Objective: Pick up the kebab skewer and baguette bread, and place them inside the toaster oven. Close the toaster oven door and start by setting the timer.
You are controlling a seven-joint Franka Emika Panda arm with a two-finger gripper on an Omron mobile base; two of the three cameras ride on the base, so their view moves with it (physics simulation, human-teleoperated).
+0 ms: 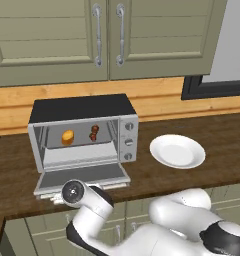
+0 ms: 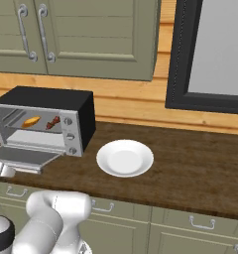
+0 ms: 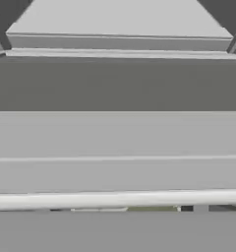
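The toaster oven [image 1: 126, 136] [image 2: 77, 115] stands on the counter with its door [image 1: 84, 176] [image 2: 22, 155] folded down flat. On the rack inside lie the golden baguette bread [image 1: 67, 136] [image 2: 31, 121] at the left and the dark red kebab skewer [image 1: 94, 132] [image 2: 53, 123] to its right. My gripper [image 1: 56, 198] [image 2: 3, 171] sits low at the door's front edge, mostly hidden by my wrist. The hand view looks close along the door's grey glass [image 3: 118, 138], with the silver handle bar [image 3: 118, 199] across the bottom. Nothing is held and the jaws stand wide.
A white plate [image 1: 177, 151] [image 2: 125, 158] lies bare on the wooden counter to the right of the oven. Wall cabinets [image 1: 99, 35] hang above. A dark window frame [image 2: 176, 74] is at the back right. The counter's front edge runs just below the door.
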